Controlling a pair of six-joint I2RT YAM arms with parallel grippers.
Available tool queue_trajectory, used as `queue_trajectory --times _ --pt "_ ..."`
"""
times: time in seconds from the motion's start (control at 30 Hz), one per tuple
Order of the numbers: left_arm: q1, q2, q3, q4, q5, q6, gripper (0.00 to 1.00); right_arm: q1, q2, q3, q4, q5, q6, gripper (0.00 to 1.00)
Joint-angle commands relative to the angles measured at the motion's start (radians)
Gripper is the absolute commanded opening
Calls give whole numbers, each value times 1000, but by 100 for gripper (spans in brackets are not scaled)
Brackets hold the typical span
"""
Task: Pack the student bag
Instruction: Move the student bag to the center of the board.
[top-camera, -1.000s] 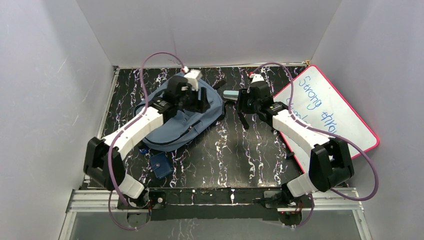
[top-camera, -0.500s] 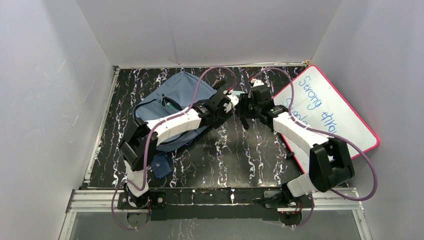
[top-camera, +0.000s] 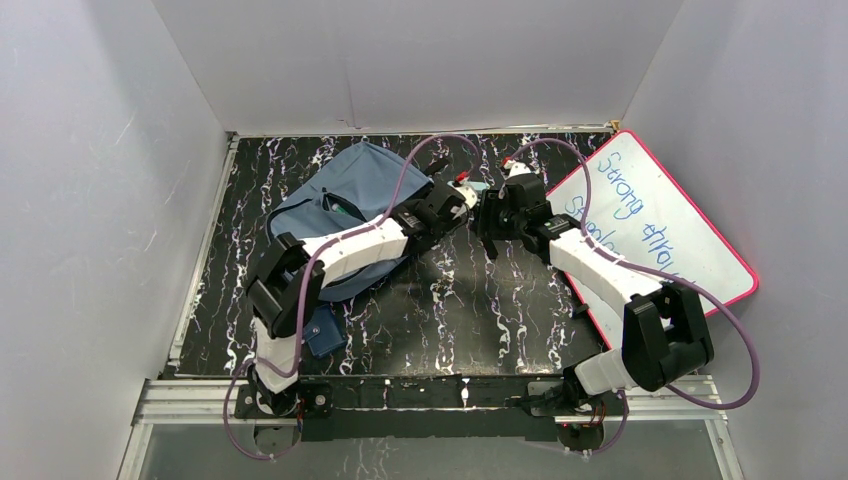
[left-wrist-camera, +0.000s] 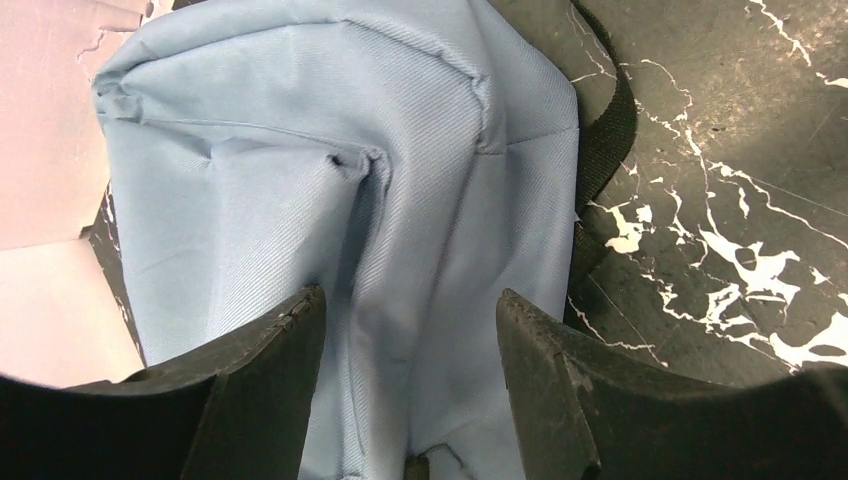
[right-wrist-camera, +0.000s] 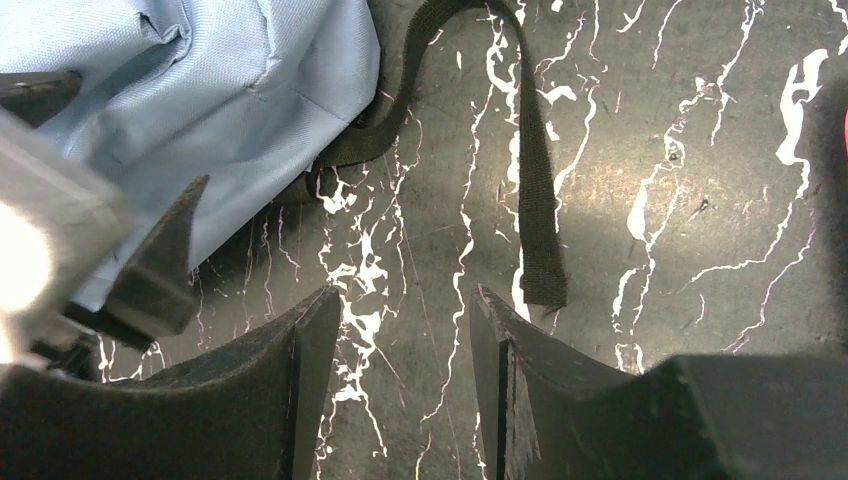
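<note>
The slate-blue student bag (top-camera: 340, 205) lies flat at the back left of the black marble table (top-camera: 450, 310). My left gripper (top-camera: 452, 212) reaches across it to its right edge. In the left wrist view that gripper (left-wrist-camera: 410, 300) is open, and a raised fold of the bag's fabric (left-wrist-camera: 330, 150) lies between the fingers without being pinched. My right gripper (top-camera: 488, 215) is close beside it, facing the left one. It (right-wrist-camera: 405, 295) stands open over bare table, with the bag's corner (right-wrist-camera: 230, 70) and a loose black strap (right-wrist-camera: 535, 180) just ahead of it.
A pink-framed whiteboard (top-camera: 660, 215) with handwriting leans at the right. A small dark-blue pouch (top-camera: 322, 332) lies near the front left, under the left arm. White walls enclose the table on three sides.
My left arm has lowered its gripper and turned its wrist by the bag's right edge, ending close to the right gripper. The right gripper shifted slightly toward the front.
</note>
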Motion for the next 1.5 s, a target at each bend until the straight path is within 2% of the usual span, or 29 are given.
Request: queue_trajectory --times 0.0,0.1,0.3,0.6,0.7,0.87,1.03,1.13,1.27,1.47 --pt "11 -165 -37 82 32 -22 60 -5 -28 -8 42 -9 15 59" --pt "12 -193 -65 115 47 -7 64 -6 -39 -16 42 3 28 59" --pt "14 -127 -62 103 48 0 66 -12 -64 -37 54 -1 46 60" --pt "26 -22 -55 121 19 25 65 -16 -77 -57 56 -11 58 60" --pt "36 10 -60 146 -40 58 63 -16 -81 -59 55 -11 58 60" --pt "51 72 -54 196 -164 124 48 -18 -86 -63 54 -12 57 60" --pt "65 82 -45 192 -181 108 15 -20 -92 -68 54 -13 58 60" --pt "80 61 -37 188 -187 96 0 -21 -97 -72 54 -11 58 60" --pt "120 -3 0 148 -149 17 0 -21 -97 -74 60 -13 59 60" --pt "249 -60 91 63 -38 -107 0 -22 -91 -77 70 -48 70 60"
